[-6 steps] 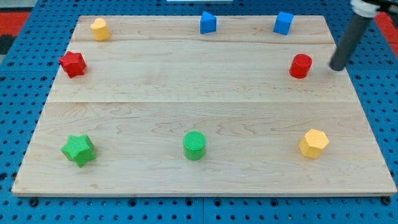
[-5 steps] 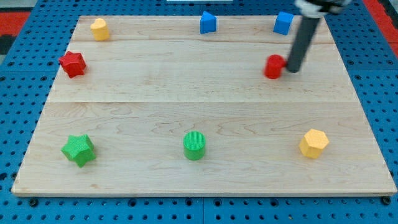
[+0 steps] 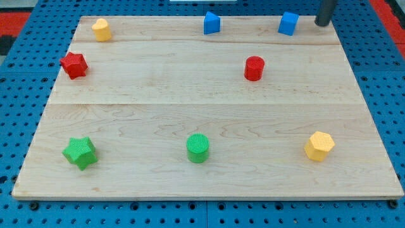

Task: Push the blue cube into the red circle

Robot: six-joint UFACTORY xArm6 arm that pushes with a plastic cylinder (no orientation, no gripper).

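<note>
Tip: my tip, lower end of the straight dark rod, sits at the view's top right, over the far edge of the light wooden table; rod upper part cut off by the frame.
Gripper: none on this arm, just the rod; nothing held, tip touches no block.
Blue cube: small blue plastic cube, just beside my tip toward the view's left, a small gap between them, not touching.
Red circle: red round cylinder block, toward the view's bottom left of my tip, well apart from it; below and left of the blue cube, apart from it too.
Other blue block: blue block with a sloped, house-like top, further toward the view's left of my tip, same row as the cube.
Yellow block, far: rounded yellow block, far to the view's left of my tip, near the table's top-left corner.
Red star: red star-shaped block, far left and slightly below my tip.
Yellow hexagon: yellow hexagonal block, almost straight toward the view's bottom from my tip, well apart.
Green cylinder: green ribbed round block, bottom left of my tip, far.
Green star: green star-shaped block, farthest from my tip, bottom-left corner area.
Under table: blue pegboard around the edges.
</note>
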